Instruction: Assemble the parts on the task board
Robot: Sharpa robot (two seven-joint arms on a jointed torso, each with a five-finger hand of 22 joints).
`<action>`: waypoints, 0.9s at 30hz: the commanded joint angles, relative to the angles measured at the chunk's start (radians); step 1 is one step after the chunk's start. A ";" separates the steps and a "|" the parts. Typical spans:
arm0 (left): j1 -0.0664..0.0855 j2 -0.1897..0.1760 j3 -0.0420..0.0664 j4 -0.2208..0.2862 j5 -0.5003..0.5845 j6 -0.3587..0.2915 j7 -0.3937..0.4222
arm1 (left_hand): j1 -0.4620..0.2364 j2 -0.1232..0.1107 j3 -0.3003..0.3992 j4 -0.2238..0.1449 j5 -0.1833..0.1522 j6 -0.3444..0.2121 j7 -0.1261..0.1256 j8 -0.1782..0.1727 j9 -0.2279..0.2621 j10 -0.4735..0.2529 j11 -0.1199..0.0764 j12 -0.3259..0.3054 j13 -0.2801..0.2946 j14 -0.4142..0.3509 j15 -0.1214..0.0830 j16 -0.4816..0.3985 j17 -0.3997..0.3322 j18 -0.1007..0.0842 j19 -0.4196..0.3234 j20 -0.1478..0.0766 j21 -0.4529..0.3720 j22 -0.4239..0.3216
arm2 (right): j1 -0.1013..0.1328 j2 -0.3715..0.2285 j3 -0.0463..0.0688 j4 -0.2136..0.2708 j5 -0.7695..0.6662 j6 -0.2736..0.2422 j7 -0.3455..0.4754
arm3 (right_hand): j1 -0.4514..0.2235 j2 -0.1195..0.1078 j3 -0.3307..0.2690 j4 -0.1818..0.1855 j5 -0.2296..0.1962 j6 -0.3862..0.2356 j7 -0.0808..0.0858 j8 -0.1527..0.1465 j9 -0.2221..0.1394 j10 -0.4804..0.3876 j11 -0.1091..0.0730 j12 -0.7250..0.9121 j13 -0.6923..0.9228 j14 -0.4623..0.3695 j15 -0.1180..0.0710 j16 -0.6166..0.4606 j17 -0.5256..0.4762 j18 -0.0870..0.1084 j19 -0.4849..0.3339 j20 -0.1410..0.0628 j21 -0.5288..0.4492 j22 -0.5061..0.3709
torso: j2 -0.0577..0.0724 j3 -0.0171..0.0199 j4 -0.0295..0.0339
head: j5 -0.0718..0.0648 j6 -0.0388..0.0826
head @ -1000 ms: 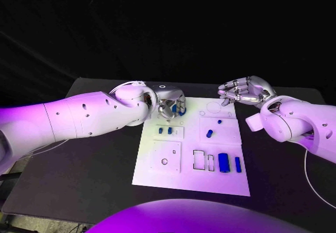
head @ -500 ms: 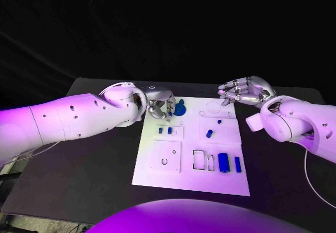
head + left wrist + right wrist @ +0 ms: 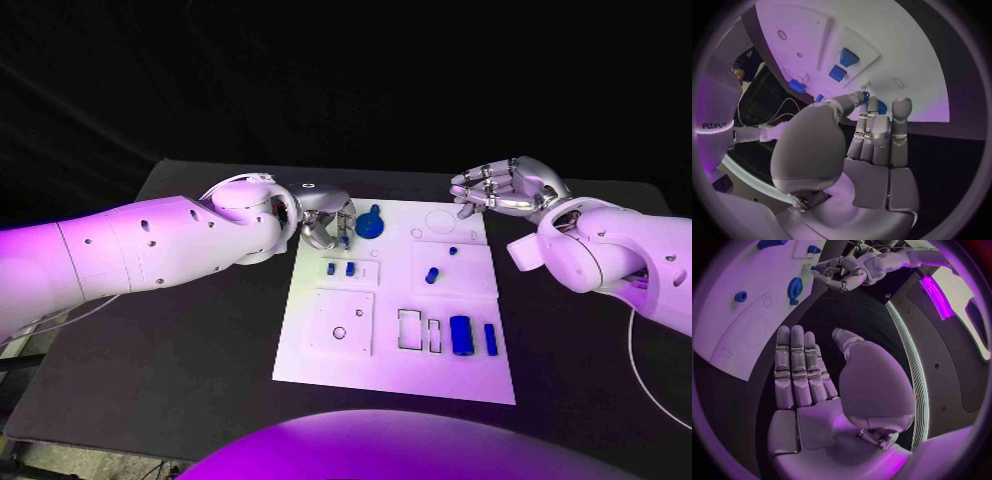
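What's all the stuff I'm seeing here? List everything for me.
Table: one, black, under everything.
Task board: one, white, middle of the table.
Round part: one, blue, far edge of the board, beside the left hand's fingers.
Small parts: two, blue, side by side, left half of the board.
Parts in the board's middle: two, blue.
Long parts: two, blue, right near area.
Left hand: silver, at the board's far left corner.
Right hand: silver, raised past the far right corner, holding nothing.
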 commanded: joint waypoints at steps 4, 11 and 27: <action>-0.001 0.001 0.001 0.004 0.010 0.021 0.000 | -0.007 -0.006 0.000 -0.008 -0.006 0.007 0.003 -0.007 0.001 0.007 0.002 -0.004 0.000 0.004 0.000 0.001 -0.005 -0.018 0.004 0.002 0.002 -0.001 | -0.001 0.001 0.000 0.001 -0.006 0.006 0.010 | 0.011 0.000 -0.003 -0.004 0.000 -0.006 0.002 0.006 0.001 -0.007 -0.003 0.000 -0.001 -0.003 0.005 -0.004 0.000 0.005 0.005 0.003 -0.006 -0.001 | 0.000 0.0008 -0.0004 | 0.000 0.000; -0.001 0.002 0.001 0.002 0.012 0.029 -0.002 | -0.007 -0.006 0.000 -0.009 -0.006 0.008 0.003 -0.007 0.001 0.007 0.002 -0.005 0.000 0.003 0.000 -0.001 -0.009 -0.018 0.003 0.002 0.001 -0.003 | -0.001 0.001 0.000 0.001 -0.006 0.006 0.010 | 0.011 0.000 -0.003 -0.004 0.000 -0.006 0.002 0.006 0.001 -0.007 -0.003 0.000 -0.001 -0.003 0.005 -0.004 0.000 0.005 0.005 0.003 -0.006 -0.001 | 0.000 0.0010 -0.0004 | 0.000 0.000; -0.005 0.014 0.000 -0.009 0.015 0.049 -0.005 | -0.008 -0.006 0.000 -0.009 -0.008 0.008 0.003 -0.008 0.001 0.008 0.002 -0.007 0.000 0.002 0.000 -0.003 -0.013 -0.017 0.002 0.002 0.000 -0.004 | -0.001 0.001 0.000 0.001 -0.006 0.006 0.010 | 0.011 0.000 -0.003 -0.004 0.000 -0.006 0.002 0.006 0.001 -0.007 -0.003 0.000 -0.001 -0.003 0.005 -0.004 0.000 0.005 0.005 0.003 -0.006 -0.001 | 0.000 0.0007 -0.0004 | 0.000 0.000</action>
